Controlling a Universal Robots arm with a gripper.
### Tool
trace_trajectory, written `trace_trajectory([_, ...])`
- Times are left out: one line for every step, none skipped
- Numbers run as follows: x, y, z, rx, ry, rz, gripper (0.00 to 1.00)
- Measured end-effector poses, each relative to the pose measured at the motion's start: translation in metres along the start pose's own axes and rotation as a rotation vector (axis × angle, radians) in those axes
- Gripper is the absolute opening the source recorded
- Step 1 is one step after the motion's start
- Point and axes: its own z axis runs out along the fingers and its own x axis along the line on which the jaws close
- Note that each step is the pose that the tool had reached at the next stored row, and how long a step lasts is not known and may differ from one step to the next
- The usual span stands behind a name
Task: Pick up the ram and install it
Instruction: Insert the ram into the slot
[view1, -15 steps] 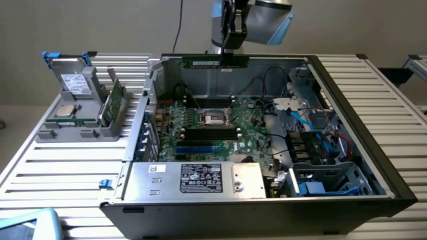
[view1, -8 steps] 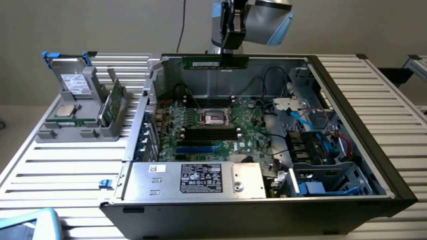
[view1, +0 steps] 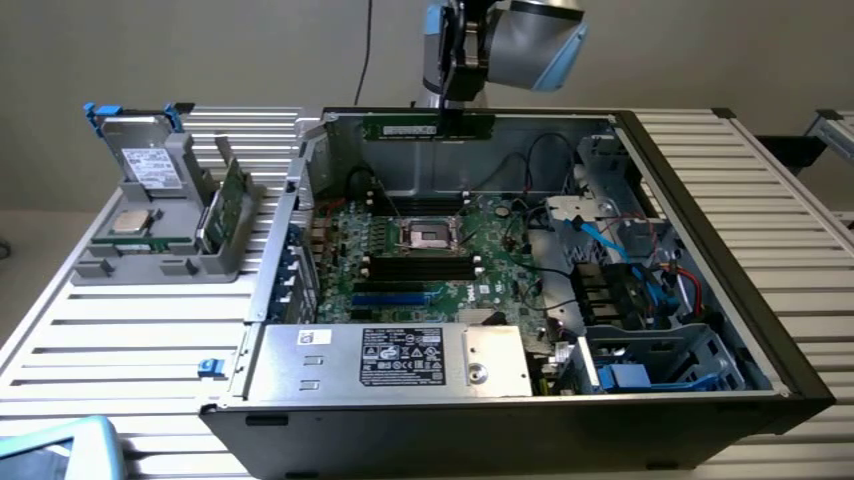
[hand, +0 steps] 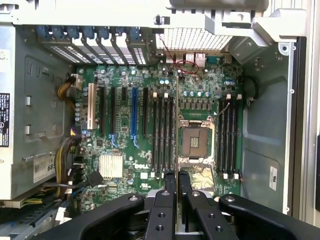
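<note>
The power supply (view1: 400, 358), nearest in the exterior view, closes off the case's front edge. Beyond it, the black memory slots (view1: 420, 265) lie just beside the open CPU socket (view1: 434, 233). A tilted or offset descent could strike the socket contacts or jam in a slot. Loose cables (view1: 607, 245) crowd the exterior view's right. Farthest, the pincer (view1: 461, 100) is clamped on the ram (view1: 430, 127), near the rear wall (view1: 534, 160) rim. Open room remains above the board.
</note>
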Motion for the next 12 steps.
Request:
trace_trajectory([0.0000,0.0000,0.0000,0.0000,-0.0001,0.000,0.14])
trace_trajectory([0.0000,0.0000,0.0000,0.0000,-0.0001,0.000,0.14])
trace_trajectory([0.0000,0.0000,0.0000,0.0000,-0.0001,0.000,0.14])
trace_trajectory([0.0000,0.0000,0.0000,0.0000,-0.0001,0.000,0.14])
trace_trajectory([0.0000,0.0000,0.0000,0.0000,-0.0001,0.000,0.14])
trace_trajectory([0.0000,0.0000,0.0000,0.0000,0.0000,0.000,0.14])
trace_trajectory([0.0000,0.0000,0.0000,0.0000,0.0000,0.000,0.14])
trace_trajectory([0.0000,0.0000,0.0001,0.0000,0.0000,0.000,0.14])
trace_trajectory([0.0000,0.0000,0.0003,0.0000,0.0000,0.000,0.14])
trace_trajectory([0.0000,-0.0001,0.0007,0.0001,-0.0002,0.000,0.14])
trace_trajectory([0.0000,-0.0001,0.0013,0.0001,-0.0002,0.000,0.14])
trace_trajectory([0.0000,-0.0002,0.0025,0.0001,-0.0002,0.000,0.14])
